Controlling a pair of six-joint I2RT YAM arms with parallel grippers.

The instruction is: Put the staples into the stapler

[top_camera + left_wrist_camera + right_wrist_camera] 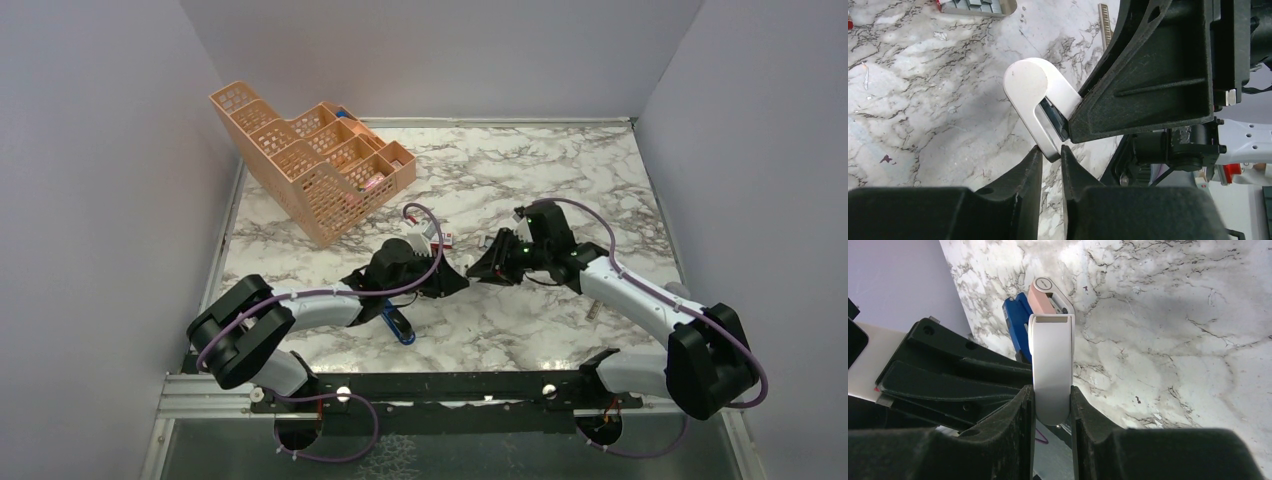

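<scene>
Both end effectors clamp the white block [1050, 355] — right end effector [1050, 390] on its body, left end effector [1051, 149] on one corner. The block is the stapler; the staples [975, 6] sit apart. Advice: release the block first — then fetch the staples.

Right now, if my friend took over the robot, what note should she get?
Left tool: shut on the tip of a white piece.
Right tool: shut on the same white piece.
The stapler is that white piece, in both tools.
The staples lie apart from it, untouched.
Done: staples not loaded.
Left: let go, open the stapler, slide the staples in.
</scene>
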